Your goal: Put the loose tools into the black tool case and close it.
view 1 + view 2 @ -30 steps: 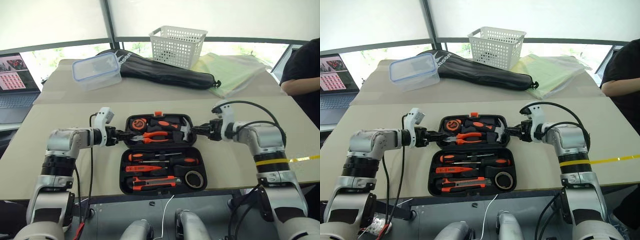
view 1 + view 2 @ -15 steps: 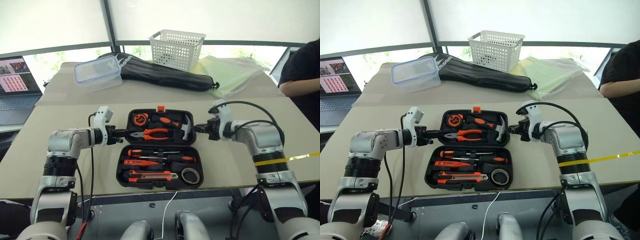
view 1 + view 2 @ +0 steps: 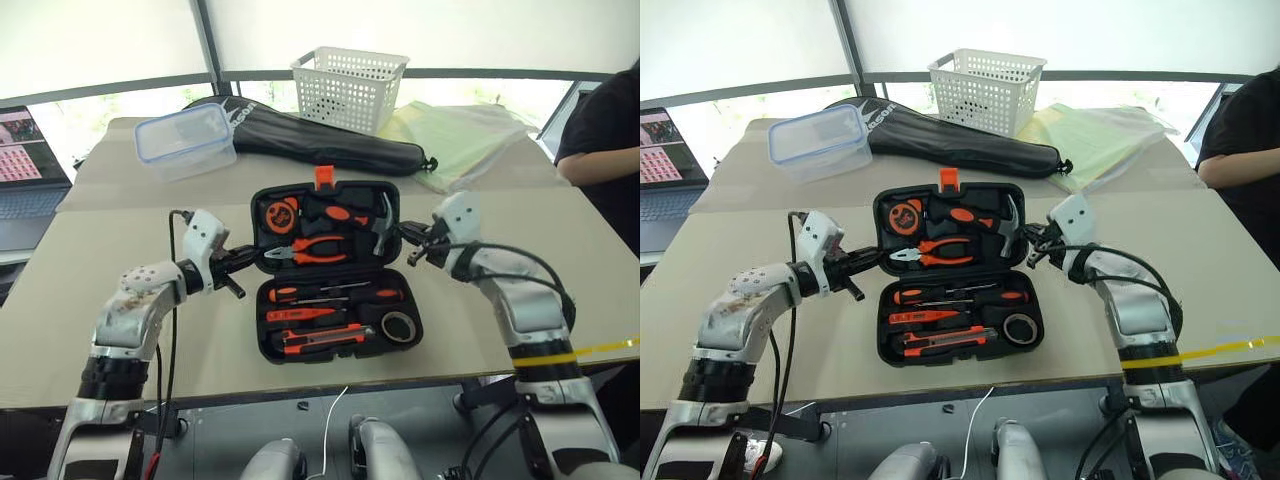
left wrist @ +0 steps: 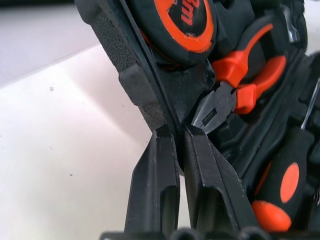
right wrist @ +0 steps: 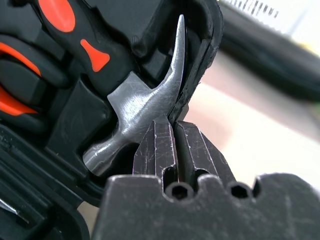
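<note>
The black tool case [image 3: 360, 184] lies open on the table, its lid tilted up off the surface. In the base lie two orange-and-black screwdrivers [image 3: 335, 293], a red tester [image 3: 300, 314], a utility knife [image 3: 320, 340] and a tape roll [image 3: 398, 326]. The lid holds pliers [image 3: 315, 250], a hammer [image 3: 380, 225] and a tape measure [image 3: 281, 213]. My left gripper [image 3: 250, 258] is shut on the lid's left rim [image 4: 150, 112]. My right gripper [image 3: 410, 240] is shut on the lid's right rim, beside the hammer head [image 5: 145, 110].
Behind the case lie a clear lidded box [image 3: 187, 140], a long black bag [image 3: 320, 140], a white basket [image 3: 350, 88] and pale green sheets [image 3: 460, 140]. A laptop [image 3: 25, 170] stands at far left. A person's arm [image 3: 605, 165] rests at the right edge.
Both grippers have shut on the lid's side rims, rolled and risen a little. The lid has come up from flat to tilted. The camera has also shifted.
</note>
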